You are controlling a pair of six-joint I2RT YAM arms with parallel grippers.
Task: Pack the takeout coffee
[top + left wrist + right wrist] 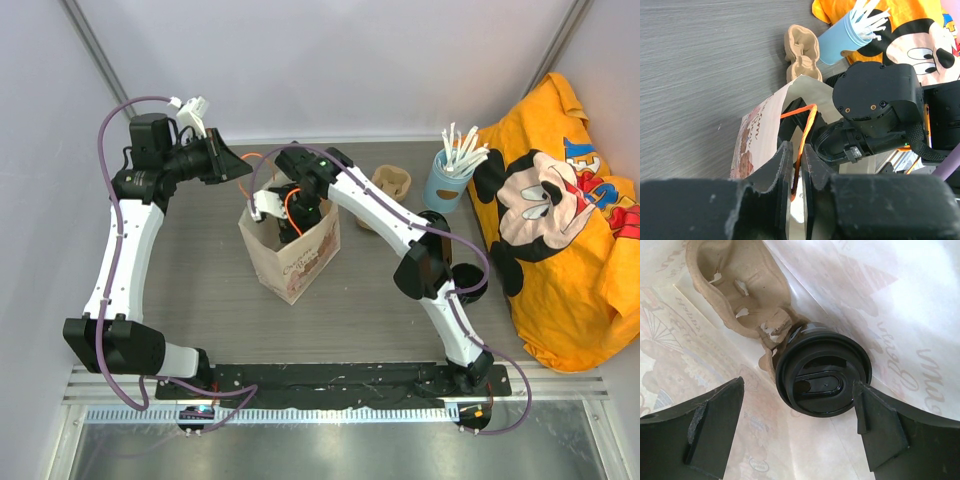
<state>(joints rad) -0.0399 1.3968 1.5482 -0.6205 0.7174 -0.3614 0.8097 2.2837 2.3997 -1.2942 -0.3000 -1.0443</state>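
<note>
Two robot arms bolted at the near edge of a grey table work over a printed paper bag standing at mid-table. The left gripper, jaws drawn narrow, pinches the bag's orange cord handle at the bag's left rim; the cord runs straight down between its two fingers. The right arm bends over the top of the bag, and the right gripper is down inside it, jaws spread wide and gripping nothing. Seen from that wrist, the coffee, a round black cup with a lid, sits on the bag's floor directly between the two fingertips. The right fingertip stands just beside its rim, though contact cannot be made out, and the left fingertip is clearly apart from it. The cup rests in one well of a torn cardboard carrier that lies in the bag, and the carrier's empty well stretches away beyond the cup. Behind the bag, on the table, lies a second carrier. Just to its right stands a light-blue cup stuffed with white sticks. An orange cartoon-mouse cloth is heaped along the table's far right side.
</note>
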